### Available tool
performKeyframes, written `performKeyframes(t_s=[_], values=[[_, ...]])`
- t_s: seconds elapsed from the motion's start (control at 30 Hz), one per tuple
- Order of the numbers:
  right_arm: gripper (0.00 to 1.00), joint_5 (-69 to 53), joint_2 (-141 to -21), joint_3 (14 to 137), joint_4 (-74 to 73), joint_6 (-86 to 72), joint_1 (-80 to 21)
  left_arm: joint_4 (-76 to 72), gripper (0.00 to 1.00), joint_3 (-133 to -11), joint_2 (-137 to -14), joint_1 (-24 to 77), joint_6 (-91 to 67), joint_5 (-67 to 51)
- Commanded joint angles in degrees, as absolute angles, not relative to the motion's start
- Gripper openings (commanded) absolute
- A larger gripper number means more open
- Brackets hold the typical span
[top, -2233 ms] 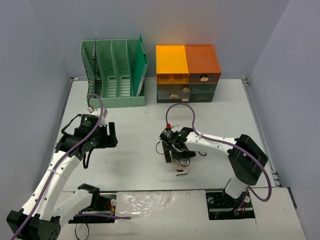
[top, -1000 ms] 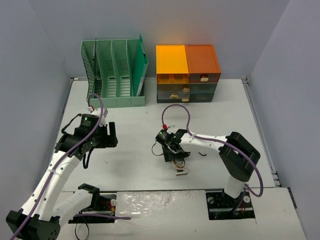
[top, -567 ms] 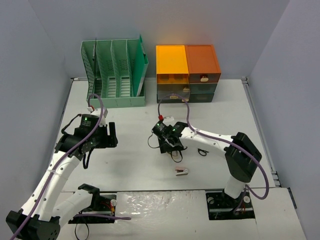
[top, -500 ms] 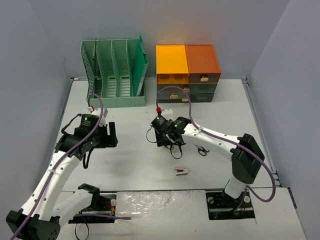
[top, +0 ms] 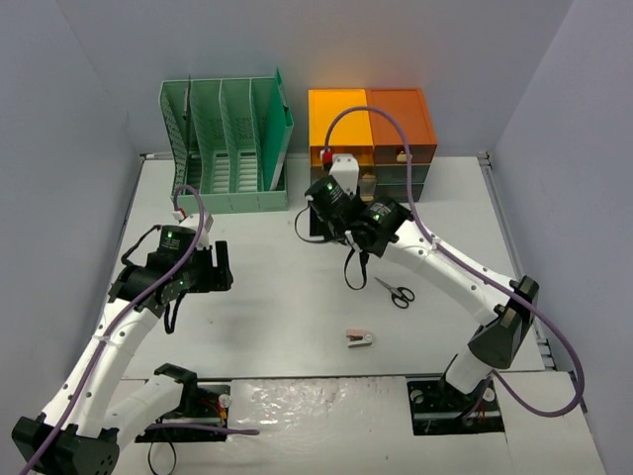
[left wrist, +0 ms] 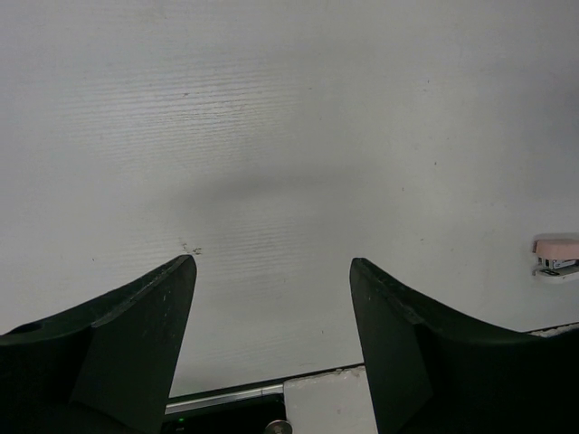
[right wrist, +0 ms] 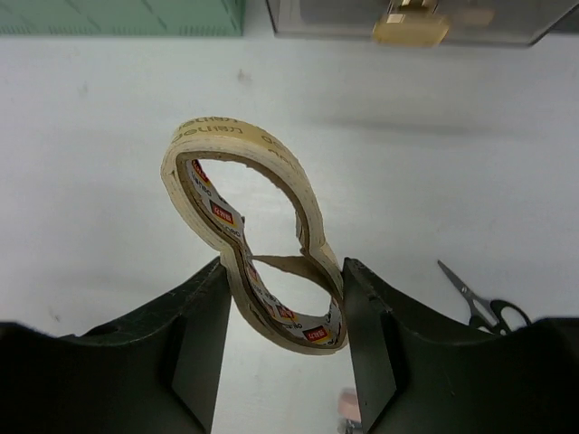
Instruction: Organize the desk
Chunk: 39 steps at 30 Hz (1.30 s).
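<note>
The right fingers [right wrist: 199,344] pinch a thin tape roll [right wrist: 237,137] between them so hard it buckles, so it may spring out sideways.

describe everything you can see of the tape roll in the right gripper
The tape roll is a thin, nearly spent ring of cream tape on a card core, with small red printed labels on the inside. The right gripper pinches it across its lower part, squashing the ring into a figure-eight: a small loop between the jaws and a larger one poking out past them. It hangs clear above the desk; nothing else touches it.
</note>
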<state>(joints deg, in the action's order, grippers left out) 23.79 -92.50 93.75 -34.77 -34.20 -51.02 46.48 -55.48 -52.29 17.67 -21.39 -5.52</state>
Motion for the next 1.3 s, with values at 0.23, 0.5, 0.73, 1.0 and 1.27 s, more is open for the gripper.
performKeyframes(t_s=[0.23,0.5,0.73,1.0,1.27], values=[[0.00,32.31,-101.12,113.46,-31.13,-27.45,-43.32,44.30,0.66,-57.07,-52.09,18.05,-20.89,-5.19],[0.00,32.10,-107.38,118.38,-24.47,-23.85,-39.59,44.30,0.66,-56.87,-51.60,18.02,-21.27,-4.92],[0.00,32.11,-108.13,118.73,-18.53,-22.96,-36.20,44.00,0.66,-56.57,-51.65,17.96,-21.21,-4.69],[0.00,32.54,-107.25,118.53,-14.55,-27.92,-34.51,43.42,0.66,-56.28,-51.80,18.02,-21.15,-4.60],[0.03,29.80,-108.82,115.40,-11.73,-27.37,-34.54,44.12,0.66,-56.70,-51.50,17.97,-21.01,-4.18]])
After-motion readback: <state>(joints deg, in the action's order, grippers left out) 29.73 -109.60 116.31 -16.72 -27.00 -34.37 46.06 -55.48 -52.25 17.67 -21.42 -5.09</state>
